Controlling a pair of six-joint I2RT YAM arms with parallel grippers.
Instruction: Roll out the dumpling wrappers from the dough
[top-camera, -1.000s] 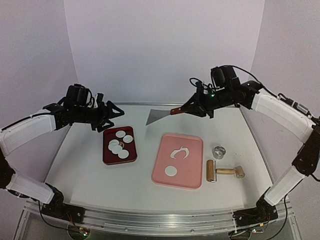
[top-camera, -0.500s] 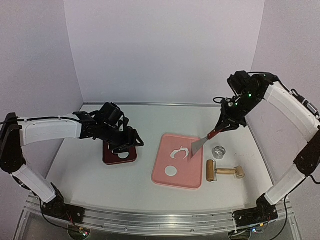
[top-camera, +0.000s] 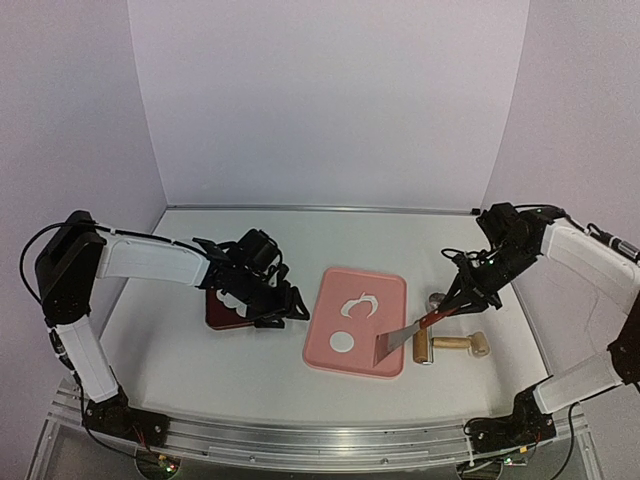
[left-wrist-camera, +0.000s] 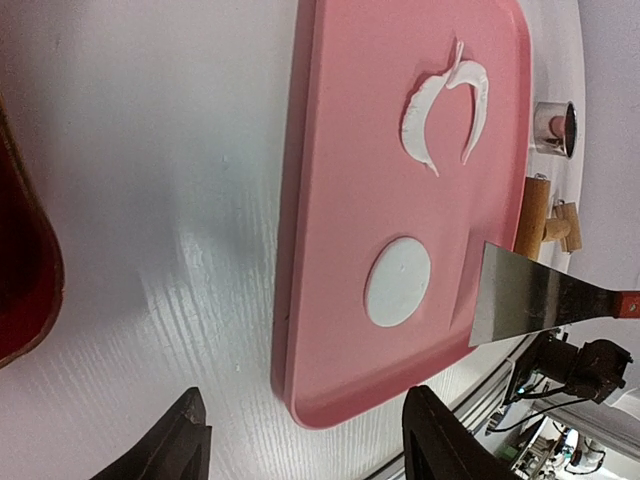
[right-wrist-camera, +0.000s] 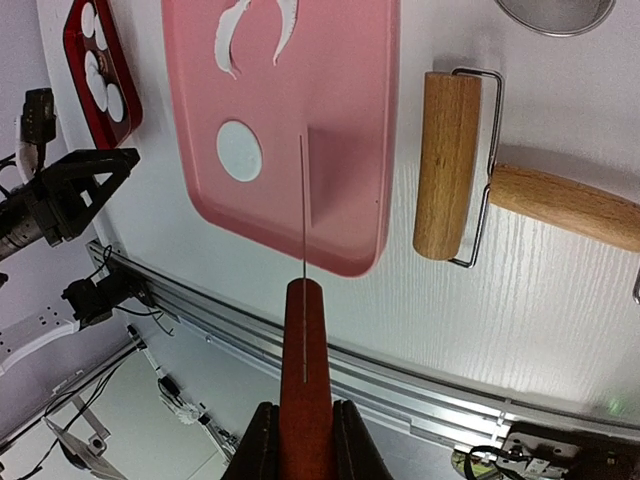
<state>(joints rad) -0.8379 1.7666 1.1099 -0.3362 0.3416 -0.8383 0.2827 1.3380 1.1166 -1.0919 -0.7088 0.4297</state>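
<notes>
Both arms have swung in on the pink board (top-camera: 390, 290) since a second ago. Your left gripper (top-camera: 287, 310) now hangs off its 9 o'clock edge, jaws apart and empty. Your right gripper (top-camera: 462, 292) is clamped on the scraper (top-camera: 395, 345), whose blade sits at 5 o'clock. The ragged dough (top-camera: 360, 305) lies at 12 o'clock and one round wrapper (top-camera: 343, 343) at 7. Your right wrist view shows the wrappers (right-wrist-camera: 95, 65) in the red tray (right-wrist-camera: 130, 75); from above, the left arm partly covers them.
</notes>
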